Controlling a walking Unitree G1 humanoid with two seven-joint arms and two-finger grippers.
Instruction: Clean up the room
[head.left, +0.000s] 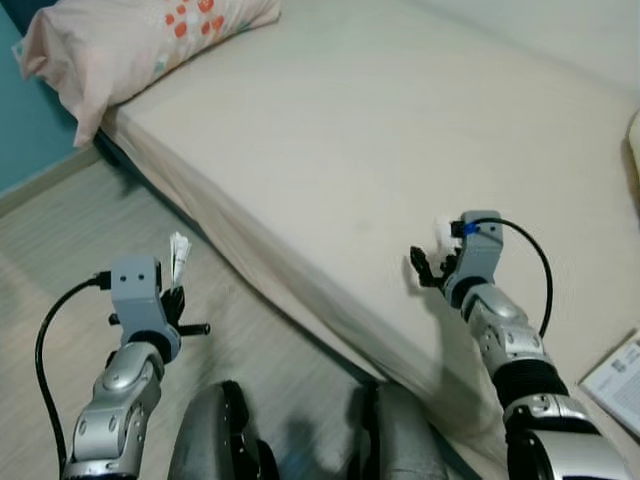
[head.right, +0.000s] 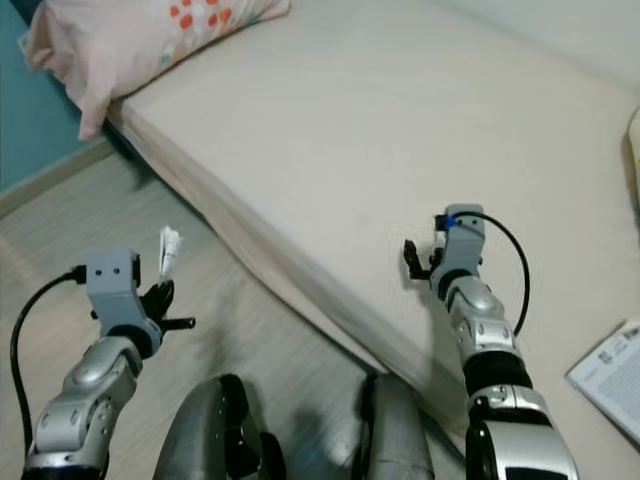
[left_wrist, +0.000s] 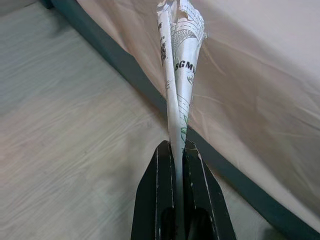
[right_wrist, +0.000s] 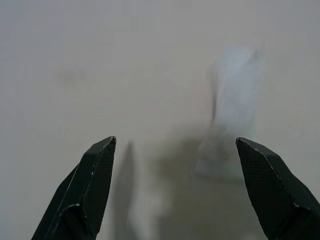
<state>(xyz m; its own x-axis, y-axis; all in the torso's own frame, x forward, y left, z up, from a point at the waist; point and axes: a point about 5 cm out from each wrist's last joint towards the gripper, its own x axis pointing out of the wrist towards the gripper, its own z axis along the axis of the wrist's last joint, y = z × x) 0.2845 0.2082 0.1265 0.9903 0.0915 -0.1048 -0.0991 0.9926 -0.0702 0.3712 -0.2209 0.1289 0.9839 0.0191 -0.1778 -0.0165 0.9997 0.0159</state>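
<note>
- OK, head views: our left gripper hangs over the wood floor beside the bed, clenched on a folded printed paper that sticks up from the fingers.
- Our right gripper is out over the mattress near its edge; a small white scrap shows just past the wrist, mostly hidden by it. Finger gap is hard to read from here.
- A pillow with orange print lies at the bed's head corner, cut off by the frame. A printed leaflet lies on the sheet beside our right arm, cut off at the edge.
- Our legs sit at the bottom of frame, against the bed's side.
- Left wrist view: fingers pinched flat on the paper; print is readable only in fragments. Bed skirt and dark base run behind it.
- Right wrist view: fingers spread wide, gripping nothing. A blurred white wrapper lies on the sheet between the tips and ahead of them, apart from both.
</note>
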